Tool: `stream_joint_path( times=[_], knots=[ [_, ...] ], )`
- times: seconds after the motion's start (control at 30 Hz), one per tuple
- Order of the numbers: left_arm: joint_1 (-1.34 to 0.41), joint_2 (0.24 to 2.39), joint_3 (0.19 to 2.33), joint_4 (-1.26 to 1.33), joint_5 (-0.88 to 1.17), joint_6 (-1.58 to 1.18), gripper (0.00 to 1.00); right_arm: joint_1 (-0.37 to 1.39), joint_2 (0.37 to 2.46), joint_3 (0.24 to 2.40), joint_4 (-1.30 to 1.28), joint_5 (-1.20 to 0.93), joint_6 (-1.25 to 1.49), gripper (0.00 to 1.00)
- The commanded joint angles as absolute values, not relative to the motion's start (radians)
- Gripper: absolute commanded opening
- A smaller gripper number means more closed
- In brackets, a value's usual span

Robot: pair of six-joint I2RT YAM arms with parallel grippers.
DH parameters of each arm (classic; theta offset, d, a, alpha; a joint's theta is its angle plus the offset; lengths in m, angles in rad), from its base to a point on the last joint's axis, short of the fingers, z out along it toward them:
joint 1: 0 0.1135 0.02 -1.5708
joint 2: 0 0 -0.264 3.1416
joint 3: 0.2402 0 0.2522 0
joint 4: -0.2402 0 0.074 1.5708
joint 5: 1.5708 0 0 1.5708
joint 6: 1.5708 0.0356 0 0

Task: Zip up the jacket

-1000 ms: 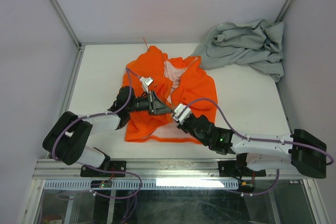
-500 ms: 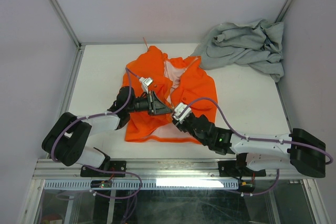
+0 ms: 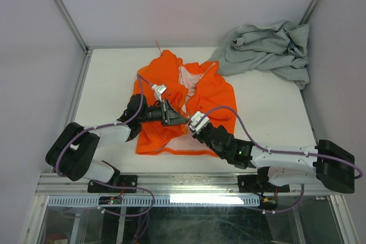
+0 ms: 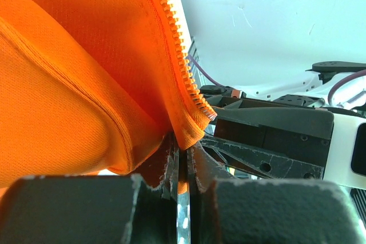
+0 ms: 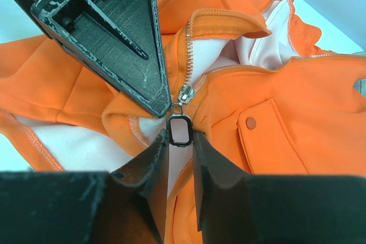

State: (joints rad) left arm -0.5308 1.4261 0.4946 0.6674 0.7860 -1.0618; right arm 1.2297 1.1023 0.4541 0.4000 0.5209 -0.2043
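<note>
Jacket [image 3: 183, 98] lies spread front-up at mid-worktop [image 3: 108, 78], collar toward the far edge. Its zip axis runs from the hem, near the arms, away to the collar. Slider [image 5: 186, 91] sits low on the zip, and the teeth above it part into an open V. Right arm [image 3: 274, 155] is nearest: its jaws are pinched on the pull tab [image 5: 179, 130], with the track straight ahead of them. Left arm [image 3: 108, 132] has its jaws clamped on the bottom zip corner [image 4: 191, 124]. The track below the slider is hidden under both sets of jaws, so engagement there cannot be confirmed. Grey garment [image 3: 266, 50] lies well apart, at far right.
</note>
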Motion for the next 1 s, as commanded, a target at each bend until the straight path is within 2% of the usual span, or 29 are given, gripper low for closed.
stream_joint_path(
  times=[0.0, 0.13, 0.37, 0.63, 0.77, 0.97],
  knots=[
    [-0.546, 1.384, 0.496, 0.682, 0.799, -1.048, 0.00, 1.236, 1.082, 0.475, 0.477, 0.550, -0.197, 0.20],
    [-0.549, 1.384, 0.498, 0.681, 0.798, -1.048, 0.00, 1.235, 1.097, 0.481, 0.478, 0.519, -0.182, 0.18],
    [-0.555, 1.386, 0.497, 0.681, 0.792, -1.051, 0.00, 1.237, 1.140, 0.492, 0.517, 0.492, -0.168, 0.35],
    [-0.564, 1.380, 0.501, 0.681, 0.790, -1.054, 0.00, 1.245, 1.183, 0.500, 0.546, 0.568, -0.138, 0.39],
    [-0.569, 1.381, 0.504, 0.681, 0.789, -1.053, 0.00, 1.246, 1.184, 0.501, 0.555, 0.603, -0.125, 0.35],
    [-0.568, 1.381, 0.500, 0.669, 0.778, -1.048, 0.00, 1.247, 1.129, 0.503, 0.486, 0.606, -0.114, 0.18]
  ],
)
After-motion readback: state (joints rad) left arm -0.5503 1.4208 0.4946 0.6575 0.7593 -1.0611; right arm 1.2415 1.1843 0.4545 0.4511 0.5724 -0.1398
